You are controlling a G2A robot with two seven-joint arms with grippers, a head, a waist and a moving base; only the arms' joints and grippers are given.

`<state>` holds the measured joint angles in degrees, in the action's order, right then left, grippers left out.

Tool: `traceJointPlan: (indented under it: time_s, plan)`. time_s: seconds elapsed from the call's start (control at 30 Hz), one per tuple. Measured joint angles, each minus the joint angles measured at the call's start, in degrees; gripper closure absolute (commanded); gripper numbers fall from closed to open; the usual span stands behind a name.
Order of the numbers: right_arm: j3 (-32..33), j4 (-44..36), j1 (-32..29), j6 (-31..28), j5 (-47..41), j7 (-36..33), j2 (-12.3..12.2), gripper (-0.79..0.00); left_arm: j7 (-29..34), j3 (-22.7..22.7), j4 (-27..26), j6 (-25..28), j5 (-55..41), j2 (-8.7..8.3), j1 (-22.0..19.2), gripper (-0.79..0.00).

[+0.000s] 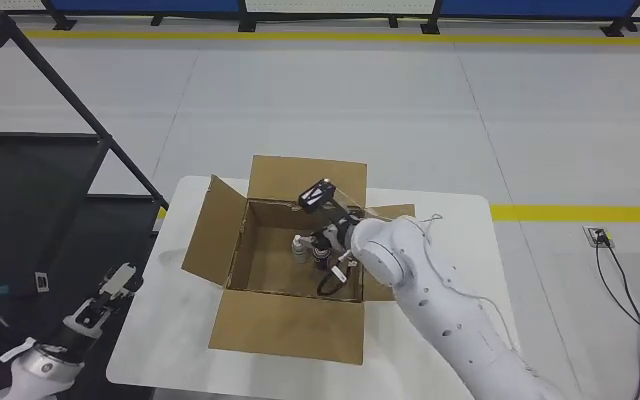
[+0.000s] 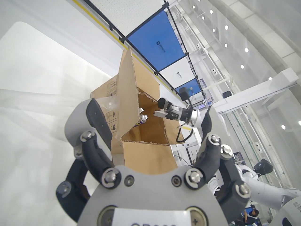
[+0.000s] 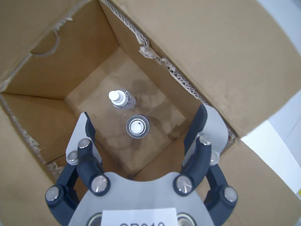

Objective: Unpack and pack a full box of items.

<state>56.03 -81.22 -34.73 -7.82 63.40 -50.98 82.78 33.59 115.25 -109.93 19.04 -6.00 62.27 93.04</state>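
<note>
An open cardboard box (image 1: 285,322) stands on the white table (image 1: 455,225) with its flaps spread. On its floor stand a clear bottle with a white cap (image 3: 121,99) and a spray can with a white nozzle (image 3: 137,127), close together. My right gripper (image 3: 144,116) hangs open inside the box mouth, just above the spray can, with nothing between its fingers. From above, the right gripper (image 1: 322,255) sits over the can, next to the bottle (image 1: 299,245). My left gripper (image 2: 150,112) is open and empty, low beside the table's front left corner (image 1: 118,283), facing the box (image 2: 145,152).
The box's tall flaps (image 1: 305,178) and torn inner edges (image 3: 162,59) surround the right gripper closely. A black frame and dark panel (image 1: 60,200) stand left of the table. Bare table surface lies right of the box.
</note>
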Motion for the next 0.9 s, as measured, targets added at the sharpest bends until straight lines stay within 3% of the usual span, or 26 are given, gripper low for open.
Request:
traceJointPlan:
  time_s: [0.13,0.2,0.47,0.6,0.73,0.9]
  plan:
    - [10.7,-16.74,-12.74,-2.61,-3.23,3.63,-2.52,-0.785,0.6,-4.39,0.72,-1.59,4.44,-0.22,-3.63,-0.785]
    - [12.83,-19.62,-15.75,-3.24,-4.33,3.74,-2.7,-0.785,0.81,-6.21,0.85,-1.88,6.1,-0.28,-5.05,-0.785]
    - [13.27,-18.89,-15.37,-2.45,-5.26,5.78,-2.79,-0.785,1.73,-12.39,0.39,-4.0,10.72,-0.43,-8.89,-0.785]
    - [20.39,-21.34,-19.72,-1.68,-10.67,9.48,-3.6,-0.785,1.94,-14.55,-1.02,-4.44,11.71,-0.43,-9.37,-0.785]
    - [29.55,-21.66,-23.44,-4.31,-19.7,5.07,-4.85,-0.785,1.95,-16.99,-2.78,-5.06,13.38,-0.4,-9.55,-0.785]
    - [36.81,-16.68,-23.09,-6.92,-28.72,-1.43,-6.08,-0.785,1.91,-21.03,-3.14,-6.54,16.42,-0.31,-11.16,-0.785]
